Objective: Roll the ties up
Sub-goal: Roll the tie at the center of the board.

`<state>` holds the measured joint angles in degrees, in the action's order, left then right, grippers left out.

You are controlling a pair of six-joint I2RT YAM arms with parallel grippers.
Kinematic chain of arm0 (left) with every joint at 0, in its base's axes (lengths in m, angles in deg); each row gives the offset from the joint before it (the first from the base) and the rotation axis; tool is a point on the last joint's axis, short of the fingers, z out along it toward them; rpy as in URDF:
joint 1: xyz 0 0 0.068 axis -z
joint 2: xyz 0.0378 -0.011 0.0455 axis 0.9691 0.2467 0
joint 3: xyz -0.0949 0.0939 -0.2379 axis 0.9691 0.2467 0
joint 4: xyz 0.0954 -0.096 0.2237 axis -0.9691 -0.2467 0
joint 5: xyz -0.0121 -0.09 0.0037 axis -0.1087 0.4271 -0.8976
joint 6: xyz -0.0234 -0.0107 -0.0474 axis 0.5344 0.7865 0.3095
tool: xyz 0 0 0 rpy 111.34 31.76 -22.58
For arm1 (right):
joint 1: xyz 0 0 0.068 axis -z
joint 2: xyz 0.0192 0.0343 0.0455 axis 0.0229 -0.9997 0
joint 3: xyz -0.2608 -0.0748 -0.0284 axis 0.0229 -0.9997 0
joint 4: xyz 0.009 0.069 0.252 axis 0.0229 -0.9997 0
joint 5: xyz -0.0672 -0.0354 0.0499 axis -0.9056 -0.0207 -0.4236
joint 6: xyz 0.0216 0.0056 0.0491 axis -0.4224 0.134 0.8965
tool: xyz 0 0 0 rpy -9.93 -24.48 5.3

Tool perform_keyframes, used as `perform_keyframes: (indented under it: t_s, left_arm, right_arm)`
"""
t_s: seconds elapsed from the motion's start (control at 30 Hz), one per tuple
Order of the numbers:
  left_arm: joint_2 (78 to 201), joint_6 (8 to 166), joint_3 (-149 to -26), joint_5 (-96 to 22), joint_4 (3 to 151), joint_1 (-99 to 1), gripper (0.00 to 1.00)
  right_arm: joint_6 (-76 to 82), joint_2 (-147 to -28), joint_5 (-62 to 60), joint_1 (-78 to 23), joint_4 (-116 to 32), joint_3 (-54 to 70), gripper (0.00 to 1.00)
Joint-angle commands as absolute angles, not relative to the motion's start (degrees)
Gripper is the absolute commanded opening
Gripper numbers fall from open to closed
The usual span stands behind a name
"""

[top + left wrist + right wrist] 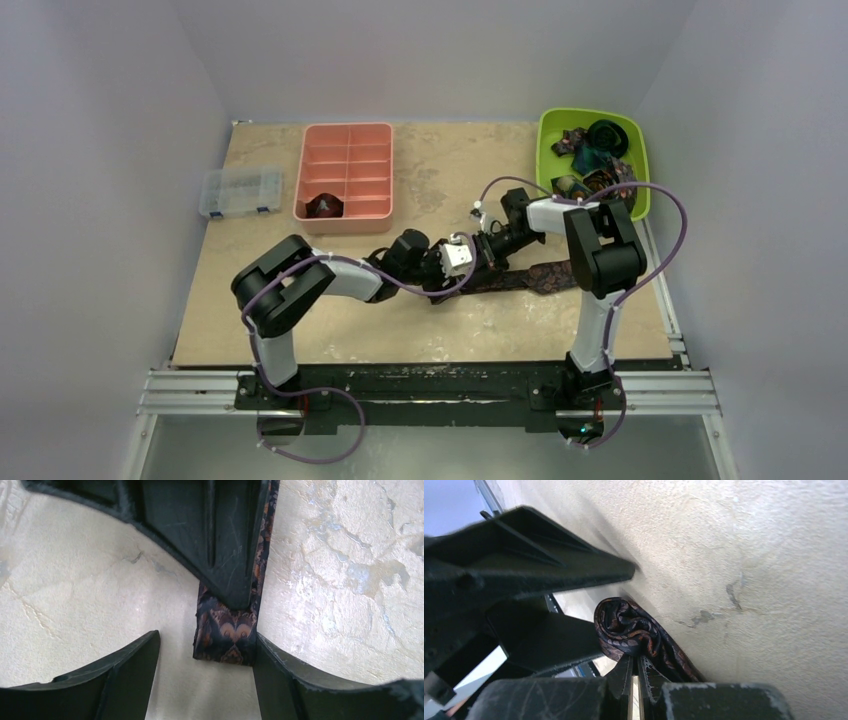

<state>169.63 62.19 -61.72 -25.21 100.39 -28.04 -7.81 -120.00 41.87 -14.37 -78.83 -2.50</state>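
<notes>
Tension matters: right tool (634, 661), clamped on the coiled tie (624, 625), should twist slowly while left tool (206, 642), spread apart, steadies it.

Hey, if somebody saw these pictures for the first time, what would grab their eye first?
At mid-table the right gripper is shut on the curled end of a dark patterned tie, with the left gripper open around it. A bright green bin at the far right holds more ties, and a pink tray at the far side has one roll in its near-left compartment.
</notes>
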Motion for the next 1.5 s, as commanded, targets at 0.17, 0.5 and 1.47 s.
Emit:
perform_keyframes:
  t_s: [0.17, 0.5, 1.47]
  left_arm:
    - [170.3, 62.4, -57.9, -19.3, 110.7, -30.0, 0.71]
    - [175.0, 60.5, -59.6, -18.1, 115.9, -28.2, 0.64]
    - [172.4, 60.9, -58.9, -25.4, 101.0, -27.4, 0.32]
  right_arm:
    - [-9.3, -123.3, 30.1, -13.0, -78.9, -3.3, 0.00]
    - [-8.7, -124.6, 28.1, -12.7, -80.0, -2.4, 0.00]
    - [-3.4, -117.4, 42.5, -15.5, -75.9, -2.1, 0.23]
